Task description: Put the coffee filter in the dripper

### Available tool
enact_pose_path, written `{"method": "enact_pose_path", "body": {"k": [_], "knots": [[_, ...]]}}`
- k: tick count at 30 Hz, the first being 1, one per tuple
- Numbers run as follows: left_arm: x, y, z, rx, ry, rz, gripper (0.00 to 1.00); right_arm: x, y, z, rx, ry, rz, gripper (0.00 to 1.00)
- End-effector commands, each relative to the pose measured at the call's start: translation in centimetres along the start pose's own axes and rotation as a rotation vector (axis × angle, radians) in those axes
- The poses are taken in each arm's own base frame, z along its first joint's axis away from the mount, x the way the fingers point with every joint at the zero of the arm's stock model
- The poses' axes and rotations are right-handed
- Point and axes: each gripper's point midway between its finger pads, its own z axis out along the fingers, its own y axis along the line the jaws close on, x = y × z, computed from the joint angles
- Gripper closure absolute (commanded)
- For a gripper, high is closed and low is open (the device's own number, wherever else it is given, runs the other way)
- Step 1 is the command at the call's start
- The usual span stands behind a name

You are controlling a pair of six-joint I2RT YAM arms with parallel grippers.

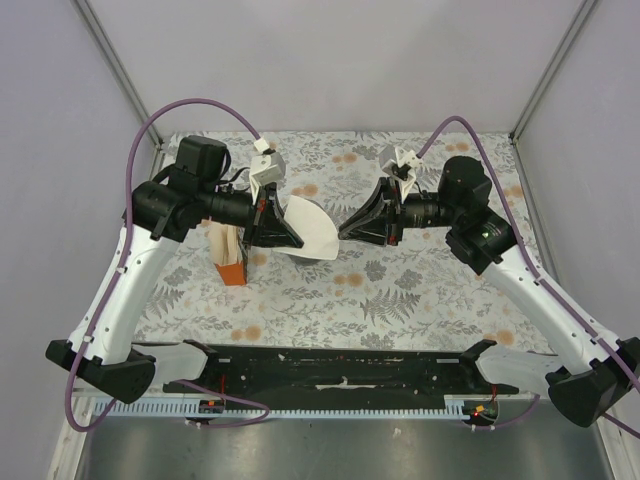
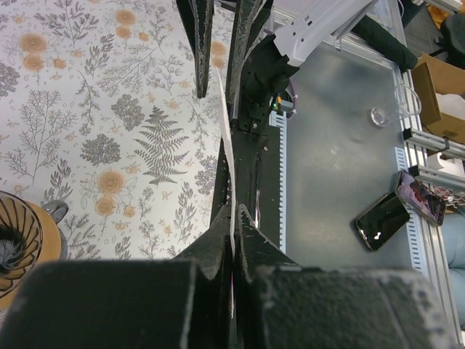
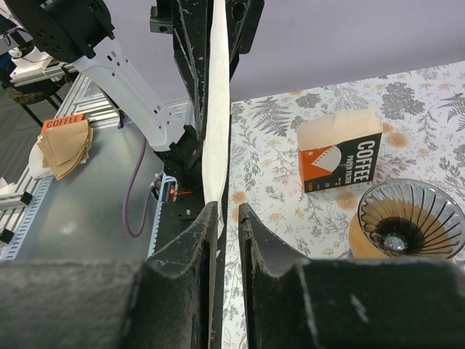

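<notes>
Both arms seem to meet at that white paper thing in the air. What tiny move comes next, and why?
Probably the right gripper should close onto the coffee filter. The left gripper pinches one edge shut, while the paper runs between the right jaws with a gap showing, so a second grip seems needed before it goes to the dripper.

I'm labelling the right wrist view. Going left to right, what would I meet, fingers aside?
brown paper stack → coffee filter, seen edge-on → printed packet → dripper
</notes>
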Motion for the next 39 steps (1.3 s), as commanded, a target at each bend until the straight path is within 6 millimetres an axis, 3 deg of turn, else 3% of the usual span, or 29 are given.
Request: {"method": "enact_pose_path", "body": {"k": [1,14,39], "knots": [[-1.0,-1.3,-0.5,0.023,-0.024,0.076,0.98,-1.9,0.2,-0.2,0.014,-0.025,-0.059,0.77],[-1.1,-1.4,-0.5,0.024,-0.023,0.089,0.98,-0.9,0.0,-0.4,0.027,0.004,-0.037,0.78],[-1.1,-1.4,-0.2,0.038,-0.013,0.103,0.98,-1.5,0.5,0.4,-0.043,-0.013,-0.028,0.75]]}}
